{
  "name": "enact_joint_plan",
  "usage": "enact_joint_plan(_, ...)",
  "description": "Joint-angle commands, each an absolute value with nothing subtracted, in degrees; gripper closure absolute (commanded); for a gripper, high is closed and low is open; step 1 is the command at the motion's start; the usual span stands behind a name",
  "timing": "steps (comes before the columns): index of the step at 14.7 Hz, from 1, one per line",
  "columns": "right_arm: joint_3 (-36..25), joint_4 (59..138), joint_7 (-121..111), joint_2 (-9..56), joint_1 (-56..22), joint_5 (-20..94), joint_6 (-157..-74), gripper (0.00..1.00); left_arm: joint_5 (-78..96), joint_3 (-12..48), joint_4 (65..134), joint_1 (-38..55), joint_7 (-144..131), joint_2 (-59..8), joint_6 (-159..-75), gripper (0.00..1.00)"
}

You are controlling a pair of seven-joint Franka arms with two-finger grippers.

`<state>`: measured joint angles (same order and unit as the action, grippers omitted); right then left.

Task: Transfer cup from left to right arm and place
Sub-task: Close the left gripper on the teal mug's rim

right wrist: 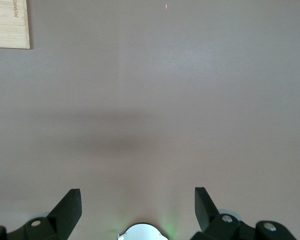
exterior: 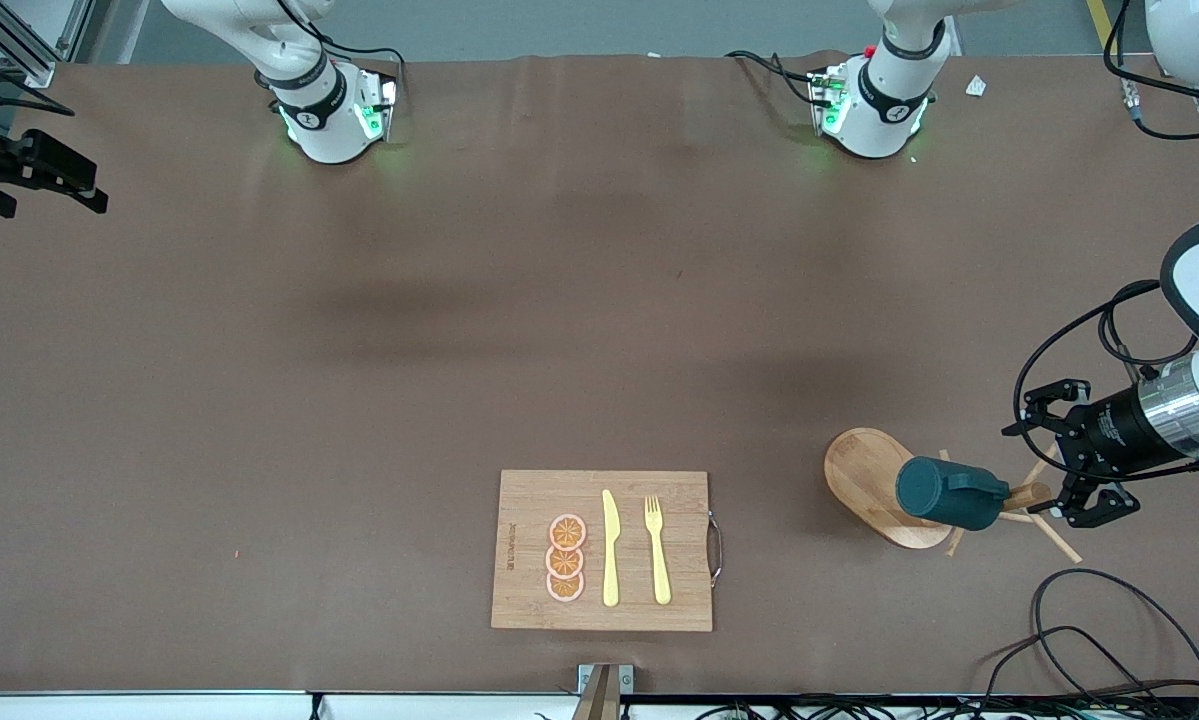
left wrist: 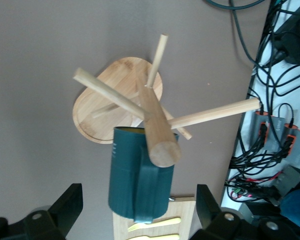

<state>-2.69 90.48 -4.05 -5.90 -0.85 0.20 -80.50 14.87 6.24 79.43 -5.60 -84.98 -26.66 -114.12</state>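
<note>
The brown table (exterior: 359, 400) fills the front view, and almost all of the task is still ahead. In the lower middle of that frame lies a wooden cutting board (exterior: 529, 560) carrying three orange slices (exterior: 566, 558), a yellow knife (exterior: 610, 548) and a yellow fork (exterior: 657, 550). At lower right stands a wooden mug tree (exterior: 864, 480) on its oval base, and the cup (exterior: 949, 493) hangs from one of its pegs (tipped on its side, mouth toward the post), not yet lifted off.

The left claw (exterior: 1069, 455) sits at the right edge of the front view, just beside the mug tree's pegs, its fingers spread wide and pinching nothing. In the left wrist view the cup (left wrist: 140, 175) lies between the two dark fingertips (left wrist: 70, 205), centre-bottom of the frame, so I judge the approach to be lined up but the grasp not made.

The right claw (exterior: 54, 180) waits at the upper left edge of the front view, its fingers spread too; its wrist view shows only bare table and a corner of the board.

Left to do, by my reading: close on the cup, free it from the peg, hand it to the right claw, then place it.
</note>
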Motion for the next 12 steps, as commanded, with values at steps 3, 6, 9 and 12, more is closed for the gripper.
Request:
enact_joint_plan(3, -2.8, 90.4, -4.7, -6.1, -1.2, -0.6, -80.4, 0.0, 13.9, 6.7, 79.5, -3.8, -85.1, -28.6, -116.5, 0.0)
enact_joint_plan(6, -2.8, 90.5, -4.7, -6.1, -1.2, -0.6, -80.3, 0.0, 13.8, 6.7, 79.4, -3.6, -85.1, -30.0, -117.3, 0.0)
enact_joint_plan(9, -2.8, 90.5, -4.7, -6.1, -1.2, -0.6, -80.3, 0.0, 13.0, 6.8, 79.4, -3.0, -85.1, -31.1, -117.4, 0.0)
enact_joint_plan(12, -2.8, 90.5, -4.7, -6.1, -1.2, -0.6, -80.4, 0.0, 12.7, 6.8, 79.4, -2.3, -85.3, -32.0, -118.1, 0.0)
